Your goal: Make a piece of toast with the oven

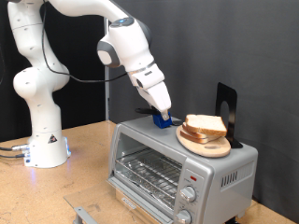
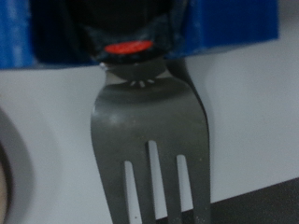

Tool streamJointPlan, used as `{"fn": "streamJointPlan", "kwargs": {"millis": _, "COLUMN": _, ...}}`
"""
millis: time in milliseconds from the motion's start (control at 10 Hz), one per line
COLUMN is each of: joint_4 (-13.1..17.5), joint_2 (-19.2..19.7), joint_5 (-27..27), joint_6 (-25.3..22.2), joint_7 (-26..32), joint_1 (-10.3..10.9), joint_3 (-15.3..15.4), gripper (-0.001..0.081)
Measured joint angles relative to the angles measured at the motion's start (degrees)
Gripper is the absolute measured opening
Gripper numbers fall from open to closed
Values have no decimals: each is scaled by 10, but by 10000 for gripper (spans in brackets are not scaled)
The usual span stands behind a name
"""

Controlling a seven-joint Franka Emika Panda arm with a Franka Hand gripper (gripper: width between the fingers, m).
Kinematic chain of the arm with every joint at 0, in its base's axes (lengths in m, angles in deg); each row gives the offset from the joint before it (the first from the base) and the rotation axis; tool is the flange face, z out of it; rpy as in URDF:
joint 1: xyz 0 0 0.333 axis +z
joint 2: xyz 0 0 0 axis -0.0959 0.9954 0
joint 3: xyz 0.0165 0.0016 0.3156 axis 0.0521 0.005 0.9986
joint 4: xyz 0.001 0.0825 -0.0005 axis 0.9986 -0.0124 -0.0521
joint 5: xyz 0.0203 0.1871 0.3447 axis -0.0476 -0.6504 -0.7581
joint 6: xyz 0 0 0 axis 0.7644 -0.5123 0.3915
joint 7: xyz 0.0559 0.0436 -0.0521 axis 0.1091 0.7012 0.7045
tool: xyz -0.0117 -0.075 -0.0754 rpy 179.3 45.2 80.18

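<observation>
Right, we see gripper (image 1: 162,116) low atop oven (image 1: 182,163), pinching a fork (image 2: 149,140); bread slices (image 1: 206,125) sit on wooden plate (image 1: 207,145) nearby.

silver-grey oven (image 1: 177,166), pale bread (image 1: 206,124) with a tan crust on a wooden plate (image 1: 207,145), shiny grey fork (image 2: 149,140), white arm (image 1: 56,56).

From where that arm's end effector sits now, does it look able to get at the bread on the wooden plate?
Probably yes. The end effector is down on the oven top beside the plate of bread, nothing between them, though a fork shows at its fingers.
</observation>
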Motion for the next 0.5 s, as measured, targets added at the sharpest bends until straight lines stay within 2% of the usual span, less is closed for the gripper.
{"fn": "streamJointPlan", "kwargs": {"millis": 500, "joint_4": -2, "joint_2": 7, "joint_5": -21, "joint_6": 1, "joint_7": 16, "joint_1": 13, "joint_3": 1, "gripper": 682}}
